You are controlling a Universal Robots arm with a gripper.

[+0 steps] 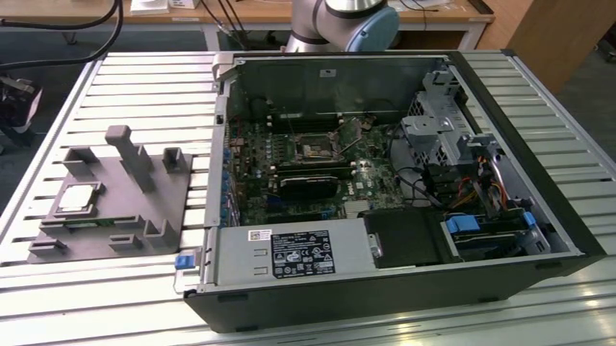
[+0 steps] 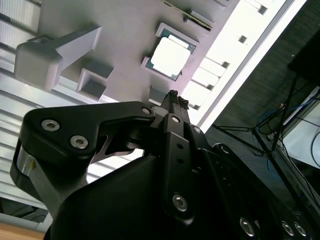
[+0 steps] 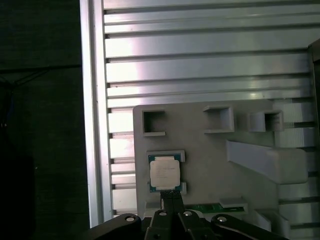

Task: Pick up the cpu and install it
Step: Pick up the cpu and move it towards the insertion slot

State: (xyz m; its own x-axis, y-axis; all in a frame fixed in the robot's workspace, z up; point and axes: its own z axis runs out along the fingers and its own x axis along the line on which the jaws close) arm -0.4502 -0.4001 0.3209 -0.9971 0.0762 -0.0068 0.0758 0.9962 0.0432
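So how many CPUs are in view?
1: the cpu lies in a recess of the grey fixture, just ahead of the gripper. Another could sit hidden inside the computer case.

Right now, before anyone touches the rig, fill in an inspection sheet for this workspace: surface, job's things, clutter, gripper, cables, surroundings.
Surface: slatted metal table carrying a grey holder plate and an open computer case.
Job's things: the cpu lies flat in a pocket of the holder plate, on the exterior view's left. The motherboard socket sits inside the case, apart from it.
Clutter: nothing seen.
Gripper: the gripper is shut and holds nothing. Its tips point toward the cpu in both wrist views.
Cables: a coloured wire bundle inside the case; black cables beyond the table.
Surroundings: a wooden bench behind the arm's base.
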